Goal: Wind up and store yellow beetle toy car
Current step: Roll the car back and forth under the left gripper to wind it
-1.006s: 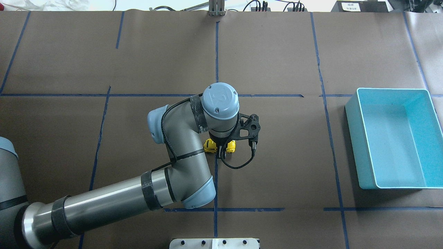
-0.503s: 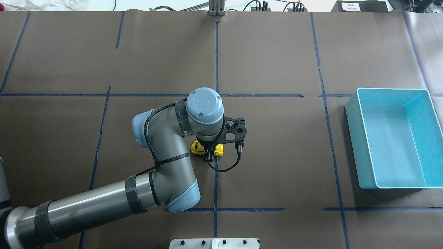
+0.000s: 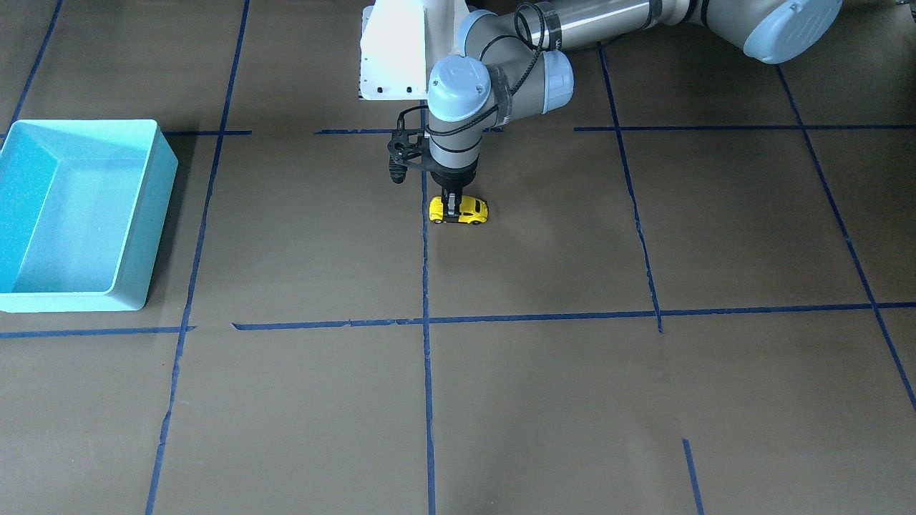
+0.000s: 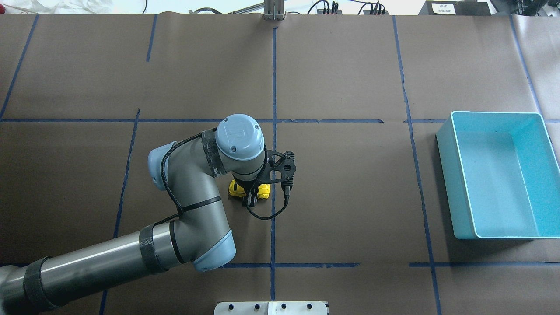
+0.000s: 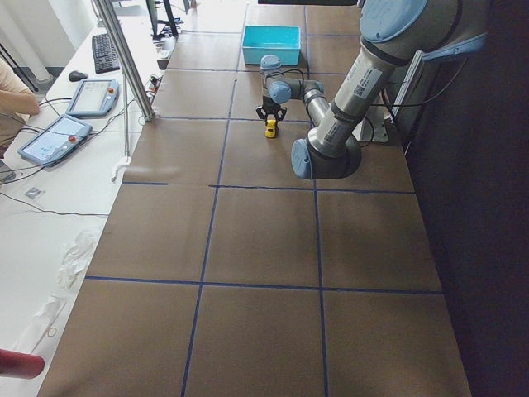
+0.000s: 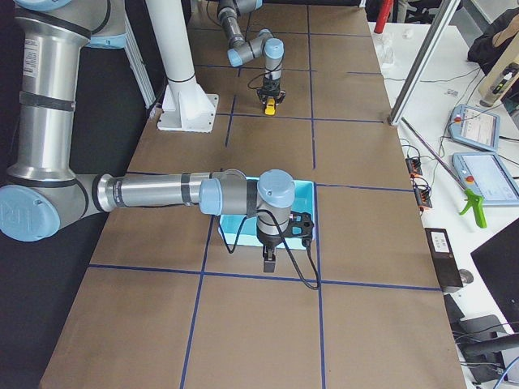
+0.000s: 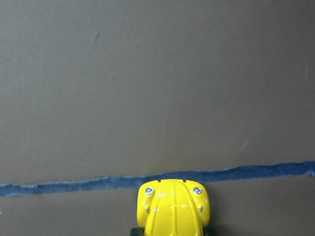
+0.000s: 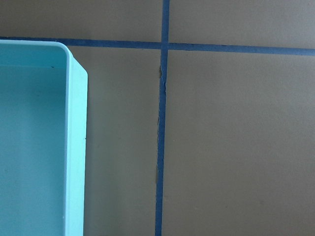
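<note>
The yellow beetle toy car (image 4: 264, 190) stands on its wheels on the brown table, just left of the central blue tape line. It also shows in the front view (image 3: 475, 209) and in the left wrist view (image 7: 173, 210), hood pointing away. My left gripper (image 4: 251, 199) reaches straight down and is shut on the car's middle (image 3: 451, 207). My right gripper (image 6: 268, 261) hangs beside the turquoise bin (image 6: 306, 191); it shows only in the right side view, so I cannot tell its state.
The turquoise bin (image 4: 445, 175) sits at the table's right and holds nothing; its corner shows in the right wrist view (image 8: 76, 147). Blue tape lines (image 4: 273, 87) cross the brown paper. The robot's white base plate (image 4: 271, 307) is at the near edge.
My left arm has moved steadily to the left with the car held in it, pulling the car along the table across the central tape line. The bin has not moved.
</note>
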{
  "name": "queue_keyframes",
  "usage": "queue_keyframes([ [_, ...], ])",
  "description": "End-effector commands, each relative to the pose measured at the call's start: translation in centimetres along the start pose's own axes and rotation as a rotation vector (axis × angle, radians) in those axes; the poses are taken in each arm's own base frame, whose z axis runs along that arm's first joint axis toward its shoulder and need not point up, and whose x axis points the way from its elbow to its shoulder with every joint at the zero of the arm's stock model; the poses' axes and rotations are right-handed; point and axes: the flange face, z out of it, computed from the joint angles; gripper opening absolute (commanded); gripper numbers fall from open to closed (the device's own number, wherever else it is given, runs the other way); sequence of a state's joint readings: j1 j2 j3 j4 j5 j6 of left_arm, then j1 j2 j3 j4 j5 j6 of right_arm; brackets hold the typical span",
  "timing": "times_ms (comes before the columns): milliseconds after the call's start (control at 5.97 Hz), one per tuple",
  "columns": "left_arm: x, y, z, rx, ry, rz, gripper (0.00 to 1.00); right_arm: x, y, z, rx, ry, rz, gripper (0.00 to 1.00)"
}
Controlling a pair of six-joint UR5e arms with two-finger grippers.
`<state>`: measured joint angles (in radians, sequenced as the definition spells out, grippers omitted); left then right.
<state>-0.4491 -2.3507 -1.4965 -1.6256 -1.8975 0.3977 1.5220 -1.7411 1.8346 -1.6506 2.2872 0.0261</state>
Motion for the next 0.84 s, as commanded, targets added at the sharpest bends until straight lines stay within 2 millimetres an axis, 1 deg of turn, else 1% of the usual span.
queue_keyframes([
  [0, 0.1, 0.6, 0.4, -0.006, 0.002, -0.003, 0.33, 0.0, 0.0, 0.0, 0.001, 0.000, -0.001, 1.00],
  [168, 0.1, 0.6, 0.5, -0.008, 0.003, -0.006, 0.99, 0.0, 0.0, 0.0, 0.001, 0.000, -0.001, 1.00],
  [335, 0.0, 0.8, 0.4, -0.006, 0.003, -0.006, 1.00, 0.0, 0.0, 0.0, 0.001, 0.000, -0.001, 1.00],
  [503, 0.3, 1.5, -0.2, 0.003, -0.005, -0.004, 1.00, 0.0, 0.0, 0.0, 0.001, 0.000, -0.001, 1.00],
  [671, -0.5, 3.2, -1.4, 0.009, -0.027, -0.016, 1.00, 0.0, 0.0, 0.0, 0.001, 0.000, -0.001, 1.00],
])
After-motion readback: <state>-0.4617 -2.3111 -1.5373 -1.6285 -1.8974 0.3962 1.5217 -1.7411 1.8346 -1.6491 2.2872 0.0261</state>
